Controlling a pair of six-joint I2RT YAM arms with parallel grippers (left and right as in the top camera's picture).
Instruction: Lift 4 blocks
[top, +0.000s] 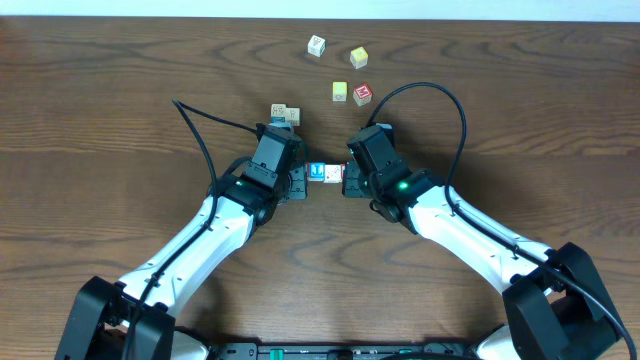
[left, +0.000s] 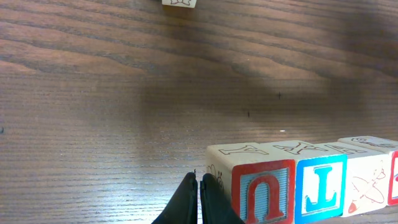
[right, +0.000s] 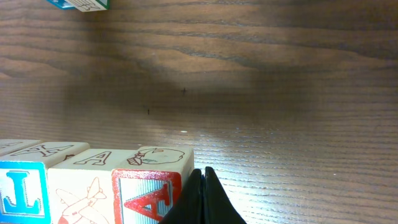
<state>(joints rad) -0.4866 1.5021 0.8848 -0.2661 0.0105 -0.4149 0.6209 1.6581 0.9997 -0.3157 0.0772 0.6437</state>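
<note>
Four blocks stand side by side in one row between my two grippers. In the left wrist view they run from a red U block (left: 264, 190) through a blue T block (left: 320, 186) and a white airplane block (left: 367, 183) to the edge of a red block (left: 394, 185). My left gripper (left: 199, 182) is shut, its fingers against the outer side of the U block. In the right wrist view my right gripper (right: 203, 175) is shut against the red-lettered end block (right: 146, 196). Overhead, the row (top: 325, 173) spans the gap between the left gripper (top: 303, 180) and the right gripper (top: 348, 180). Whether the row touches the table cannot be told.
Loose cubes lie behind the row: a white one (top: 316, 45), two yellow ones (top: 358, 57) (top: 340, 91), a red one (top: 362, 95), and a pair (top: 284, 114) just beyond the left wrist. Cables arch over both arms.
</note>
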